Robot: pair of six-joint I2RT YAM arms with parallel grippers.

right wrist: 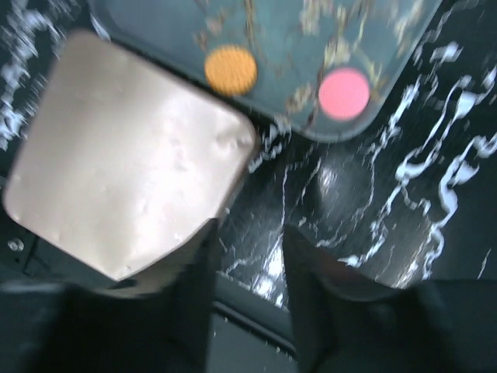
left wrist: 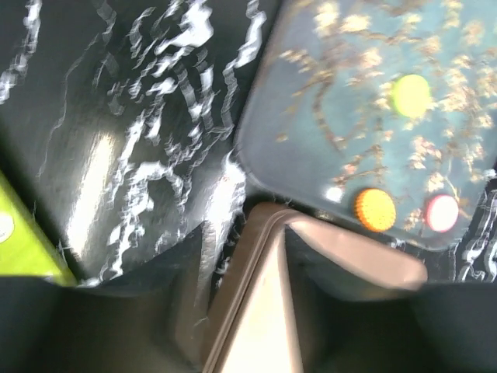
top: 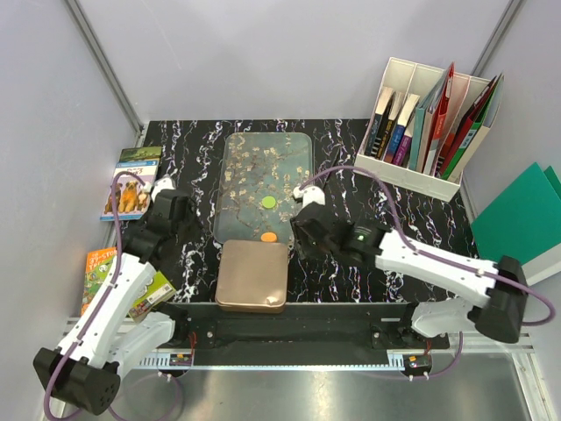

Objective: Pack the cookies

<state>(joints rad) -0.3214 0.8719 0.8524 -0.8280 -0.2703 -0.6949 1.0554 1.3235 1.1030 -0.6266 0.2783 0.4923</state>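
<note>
Though they stand parted, left fingers (left wrist: 101, 318) and right fingers (right wrist: 330, 307) hold nothing

Little lettering can be read anywhere. The thin booklet with a blue top band and three dogs on its cover (top: 131, 182), lying just left of the left gripper (top: 173, 213), carries a line of print across that band, too small to make out. The green and orange booklet (top: 101, 267), nearer the base than that gripper, shows coloured print in which the letters "STOR" can be read. The upright book spines (top: 396, 132) in the white cardboard file holder (top: 405, 175), beyond and to the right of the right gripper (top: 308, 235), bear only unreadable marks.
</note>
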